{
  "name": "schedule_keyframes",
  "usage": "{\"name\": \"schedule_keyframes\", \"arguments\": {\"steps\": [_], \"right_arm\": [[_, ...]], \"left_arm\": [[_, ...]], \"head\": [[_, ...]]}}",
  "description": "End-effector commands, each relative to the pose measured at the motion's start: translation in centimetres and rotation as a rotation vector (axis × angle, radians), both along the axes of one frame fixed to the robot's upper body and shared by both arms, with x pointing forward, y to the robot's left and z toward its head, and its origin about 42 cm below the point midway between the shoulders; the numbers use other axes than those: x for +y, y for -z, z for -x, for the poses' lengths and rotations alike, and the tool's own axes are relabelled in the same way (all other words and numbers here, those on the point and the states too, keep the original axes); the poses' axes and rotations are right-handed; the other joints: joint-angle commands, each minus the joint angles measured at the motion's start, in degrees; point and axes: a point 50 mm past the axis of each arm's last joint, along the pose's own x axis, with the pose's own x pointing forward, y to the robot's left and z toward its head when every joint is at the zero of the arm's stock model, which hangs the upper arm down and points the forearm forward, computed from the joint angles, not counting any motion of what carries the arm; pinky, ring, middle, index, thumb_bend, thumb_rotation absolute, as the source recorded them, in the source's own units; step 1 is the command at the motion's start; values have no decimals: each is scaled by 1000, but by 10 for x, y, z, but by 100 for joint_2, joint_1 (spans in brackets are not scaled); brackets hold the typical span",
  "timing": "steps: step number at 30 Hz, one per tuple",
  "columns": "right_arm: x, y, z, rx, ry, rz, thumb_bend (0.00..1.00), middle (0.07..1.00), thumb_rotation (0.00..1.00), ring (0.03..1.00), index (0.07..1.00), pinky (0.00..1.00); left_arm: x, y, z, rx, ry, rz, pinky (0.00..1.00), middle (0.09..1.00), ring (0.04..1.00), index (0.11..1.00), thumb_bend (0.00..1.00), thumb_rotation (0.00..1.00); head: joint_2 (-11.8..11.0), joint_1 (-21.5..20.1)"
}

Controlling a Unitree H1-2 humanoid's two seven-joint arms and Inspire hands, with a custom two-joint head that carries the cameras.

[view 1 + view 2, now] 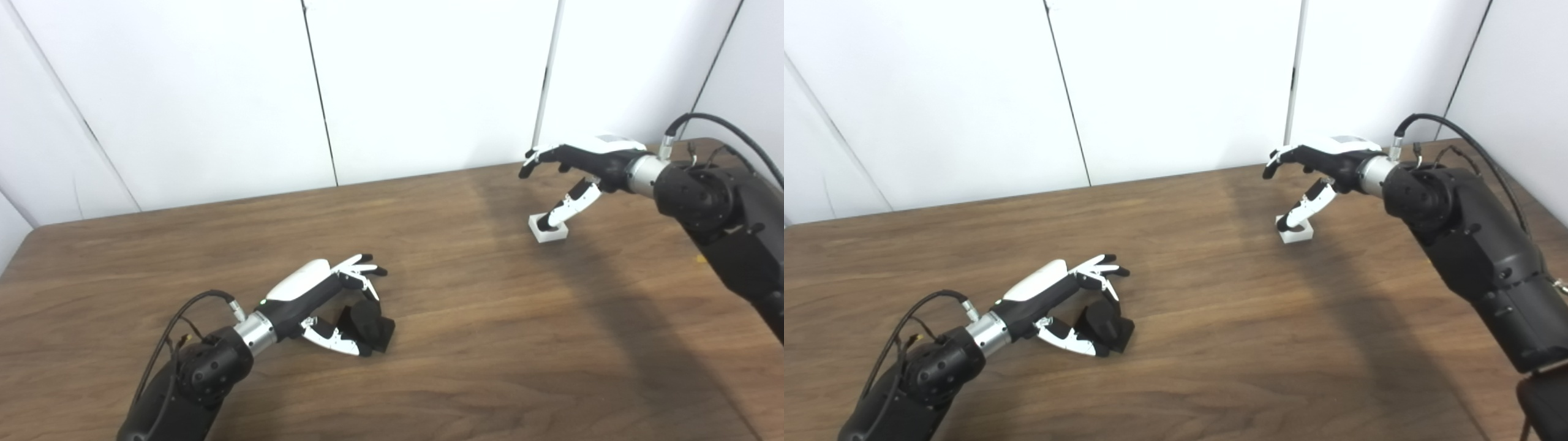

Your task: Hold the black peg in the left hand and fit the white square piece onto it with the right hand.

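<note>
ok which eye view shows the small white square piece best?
Left eye view: the small white square piece appears slightly larger there, with its hollow top and front wall visible under the right hand's thumb. The right eye view shows it smaller, with the thumb covering more.

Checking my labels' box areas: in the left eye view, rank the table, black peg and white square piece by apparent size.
1. Table
2. Black peg, nearer the camera, so its lead is unsure
3. White square piece
</note>
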Motion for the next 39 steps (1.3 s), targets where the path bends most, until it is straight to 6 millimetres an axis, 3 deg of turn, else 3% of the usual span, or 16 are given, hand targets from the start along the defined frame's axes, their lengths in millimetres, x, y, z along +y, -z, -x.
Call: {"name": "schedule_keyframes", "arguments": {"steps": [1, 17, 39], "right_arm": [[-2, -34, -6, -92, -22, 29, 852, 926, 371, 922, 779, 787], [5, -30, -18, -46, -10, 143, 897, 934, 376, 944, 811, 828], [-15, -5, -41, 40, 120, 158, 888, 938, 352, 955, 831, 865]], "left_arm": [[21, 12, -3, 20, -38, -142, 886, 898, 994, 492, 522, 76], [22, 13, -2, -2, -30, -170, 902, 889, 986, 492, 522, 77], [23, 13, 5, -1, -23, -165, 901, 891, 987, 492, 521, 78]], "head": [[0, -3], [-42, -14], [-9, 73]]}}
